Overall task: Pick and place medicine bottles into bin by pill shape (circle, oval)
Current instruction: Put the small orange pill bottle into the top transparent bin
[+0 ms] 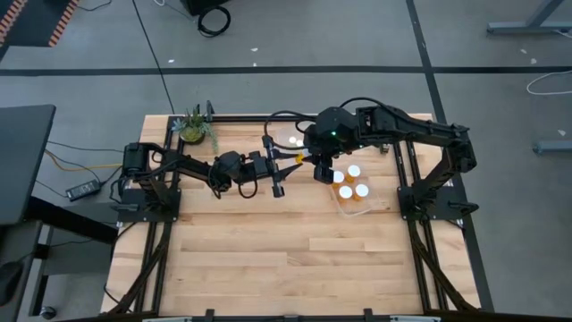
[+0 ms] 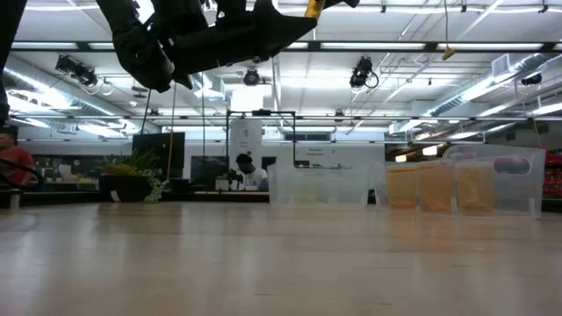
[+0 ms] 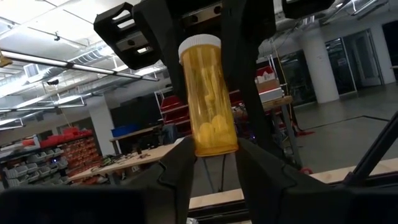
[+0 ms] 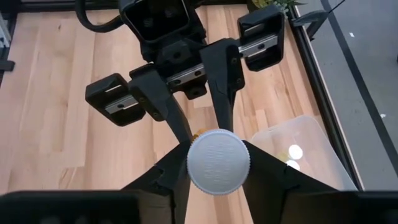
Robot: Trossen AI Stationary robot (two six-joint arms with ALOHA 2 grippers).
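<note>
Above the rear middle of the wooden tabletop, the two arms meet over one medicine bottle, an amber bottle with a white cap, held in the air between them. The left end effector clamps the bottle's base between its two dark fingers, and pale pills show through the amber wall. The right end effector has its fingers closed against the white ribbed cap of the same bottle, so both hold it at once. In the right wrist view the left arm's fingers reach in from beyond the cap.

Just beside the meeting point, toward the right arm's side, a clear bin sits on the tabletop with four white-capped bottles standing in it. Two more white caps lie near the rear edge; from overhead they are small, and I cannot tell whether a second clear bin surrounds them. A potted plant stands at the rear left corner.
</note>
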